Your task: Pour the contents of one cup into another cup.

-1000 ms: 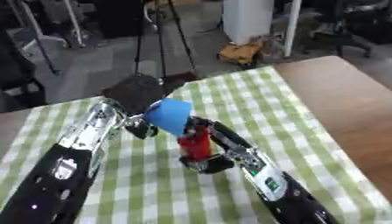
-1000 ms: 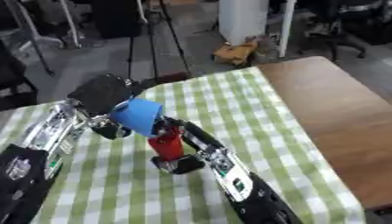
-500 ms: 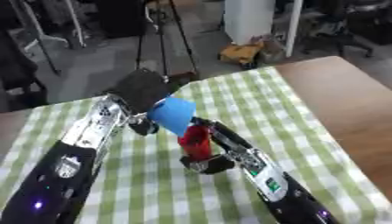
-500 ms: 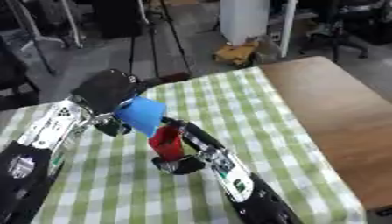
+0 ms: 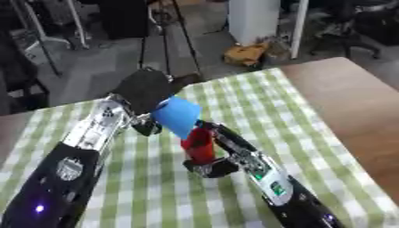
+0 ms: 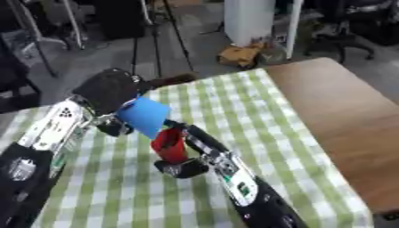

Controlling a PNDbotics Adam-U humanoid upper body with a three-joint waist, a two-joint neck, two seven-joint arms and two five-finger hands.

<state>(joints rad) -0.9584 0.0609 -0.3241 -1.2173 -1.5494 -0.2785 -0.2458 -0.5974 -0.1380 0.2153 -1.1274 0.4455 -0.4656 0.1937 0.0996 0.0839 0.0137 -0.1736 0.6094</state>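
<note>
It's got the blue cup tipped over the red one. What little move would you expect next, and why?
Probably a bit more tilt. The left hand holds the blue cup tipped, mouth down over the red cup, which the right hand holds upright above the checked cloth. Whether anything has poured out is not visible.

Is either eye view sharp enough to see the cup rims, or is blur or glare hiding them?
Left eye view: soft all over; blue cup tipped over red cup, rims smeared. Right eye view: equally soft; no glare on the checked cloth, no contents discernible.
</note>
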